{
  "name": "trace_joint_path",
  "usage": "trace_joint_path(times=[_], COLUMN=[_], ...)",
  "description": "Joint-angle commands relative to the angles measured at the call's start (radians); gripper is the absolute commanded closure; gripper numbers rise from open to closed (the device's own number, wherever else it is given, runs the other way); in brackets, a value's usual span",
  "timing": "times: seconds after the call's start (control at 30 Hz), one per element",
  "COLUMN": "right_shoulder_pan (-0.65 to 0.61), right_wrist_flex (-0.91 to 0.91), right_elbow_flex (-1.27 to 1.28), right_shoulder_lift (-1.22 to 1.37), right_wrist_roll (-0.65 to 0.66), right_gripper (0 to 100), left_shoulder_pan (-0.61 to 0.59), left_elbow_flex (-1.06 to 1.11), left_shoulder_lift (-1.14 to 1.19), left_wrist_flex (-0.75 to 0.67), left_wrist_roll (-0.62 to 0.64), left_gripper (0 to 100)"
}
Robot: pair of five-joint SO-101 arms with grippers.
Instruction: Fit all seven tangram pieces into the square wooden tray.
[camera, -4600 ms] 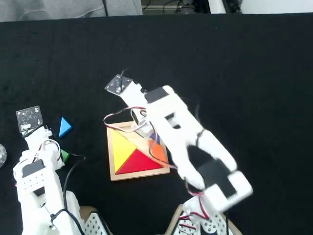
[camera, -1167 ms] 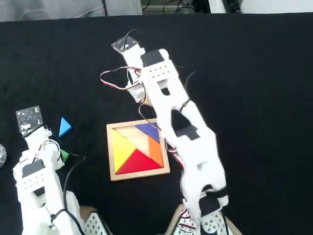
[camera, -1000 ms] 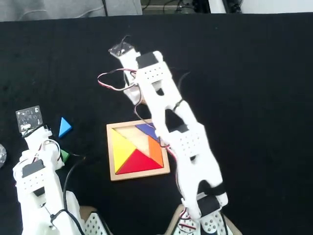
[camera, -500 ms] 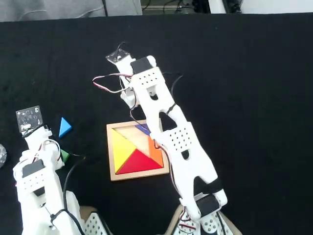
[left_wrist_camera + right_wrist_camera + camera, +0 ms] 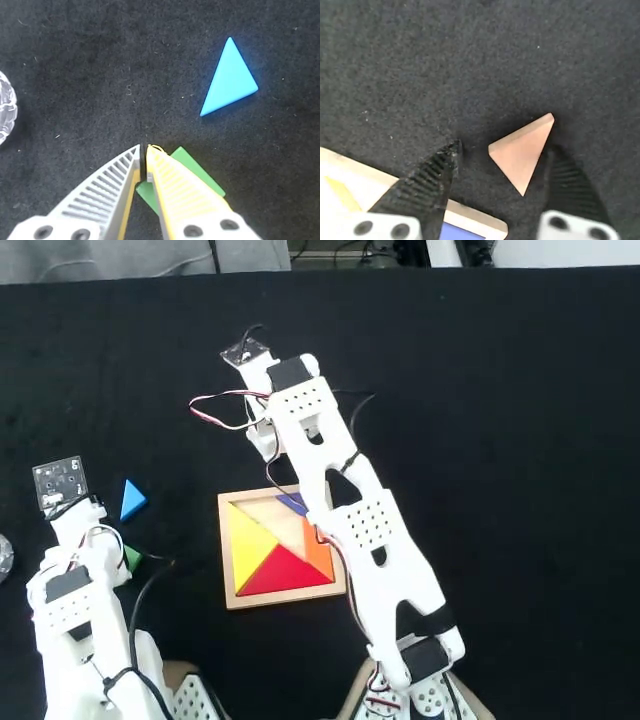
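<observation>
The square wooden tray [image 5: 232, 595] holds yellow [image 5: 250, 540], red [image 5: 285, 570], orange [image 5: 320, 552] and blue [image 5: 295, 502] pieces, with bare wood between them. My right gripper [image 5: 504, 148] stands open just beyond the tray's far rim [image 5: 470, 220], its fingers on either side of a tan triangle [image 5: 522, 150] that lies flat on the cloth. In the high view this gripper [image 5: 262, 435] covers the triangle. My left gripper [image 5: 142, 148] is shut at the table's left, with a green piece [image 5: 197, 172] lying under its yellow finger. A light blue triangle [image 5: 230, 82] lies just beyond it.
The black cloth [image 5: 500, 440] covers the whole table. A clear round object [image 5: 4, 112] sits at the far left edge. The right arm [image 5: 360, 530] stretches over the tray's right side. Open cloth spreads to the right and at the back.
The right arm rose from over the tray, swung out past its far edge and came down around the tan triangle. In the last half second it barely moved. The left arm stayed still.
</observation>
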Motion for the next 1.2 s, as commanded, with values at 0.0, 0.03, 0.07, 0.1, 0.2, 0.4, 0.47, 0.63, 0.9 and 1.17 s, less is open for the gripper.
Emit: trace_joint_path(times=[0.0, 0.03, 0.07, 0.1, 0.2, 0.4, 0.47, 0.63, 0.9, 1.17], right_shoulder_pan=[0.023, 0.023, 0.023, 0.023, 0.025, 0.026, 0.029, 0.061, 0.043, 0.032], right_wrist_flex=[0.034, 0.034, 0.034, 0.034, 0.034, 0.032, 0.034, 0.041, 0.041, -0.048], right_elbow_flex=[-0.047, -0.047, -0.047, -0.047, -0.048, -0.048, -0.053, -0.059, 0.165, 0.415], right_shoulder_lift=[-0.01, -0.01, -0.01, -0.01, -0.01, -0.01, -0.015, -0.074, -0.332, -0.506], right_wrist_roll=[-0.006, -0.006, -0.006, -0.006, -0.006, -0.006, -0.006, -0.012, -0.044, -0.041], right_gripper=[83.5, 83.5, 83.0, 82.5, 82.5, 82.5, 82.5, 82.5, 82.5, 82.2], left_shoulder_pan=[0.012, 0.012, 0.012, 0.012, 0.012, 0.012, 0.012, 0.012, 0.012, 0.012], left_elbow_flex=[-0.042, -0.042, -0.042, -0.042, -0.042, -0.042, -0.042, -0.042, -0.042, -0.042], left_shoulder_lift=[-0.012, -0.012, -0.012, -0.012, -0.012, -0.012, -0.012, -0.012, -0.012, -0.012], left_wrist_flex=[0.002, 0.002, 0.002, 0.002, 0.002, 0.002, 0.002, 0.002, 0.002, 0.002], left_wrist_roll=[-0.005, -0.005, -0.005, -0.005, -0.005, -0.005, -0.005, -0.005, -0.005, -0.005], left_gripper=[97, 97, 97, 97, 97, 97, 97, 97, 97, 97])
